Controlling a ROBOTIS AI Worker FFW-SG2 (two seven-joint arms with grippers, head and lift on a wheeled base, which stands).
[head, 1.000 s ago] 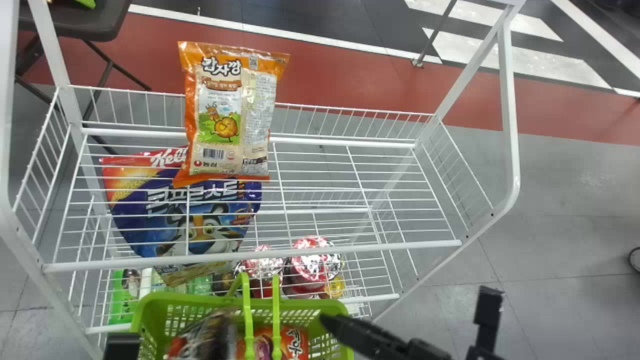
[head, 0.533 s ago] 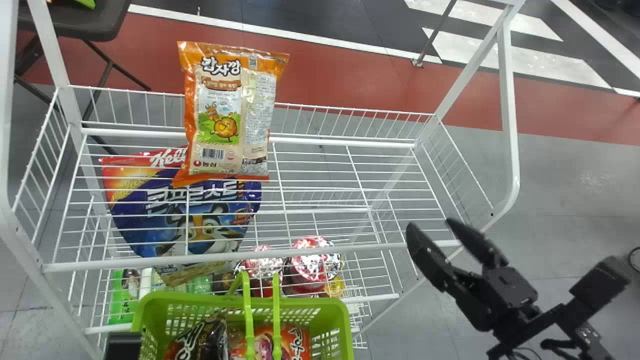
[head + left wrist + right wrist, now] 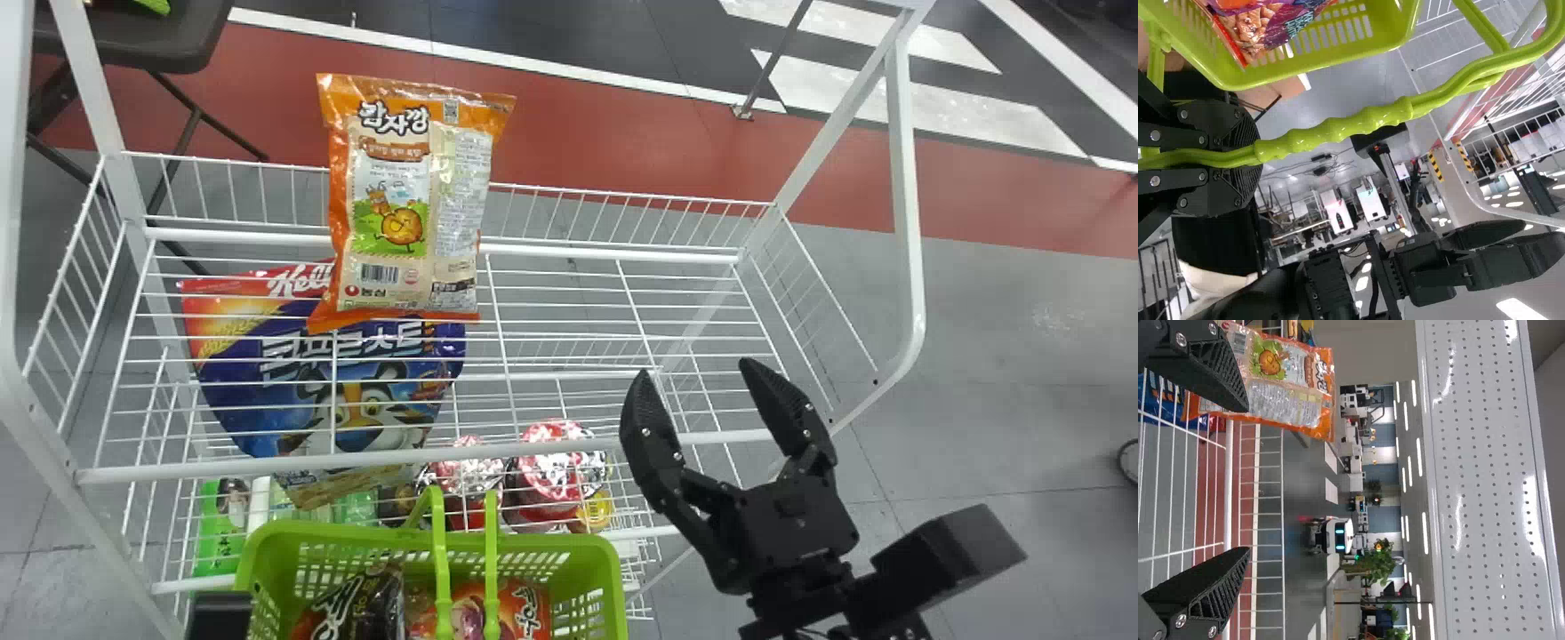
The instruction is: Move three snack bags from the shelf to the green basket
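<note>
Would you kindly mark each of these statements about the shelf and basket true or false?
1. The left claw grips the handle of the green basket. True.
2. The right claw is closed. False: its fingers are apart, with nothing between them.
3. The orange snack bag is on the shelf's upper tier. True.
4. The blue bag shares that tier. False: it is lower, seen through the wires.
5. The basket is empty. False: it has snack bags in it.
</note>
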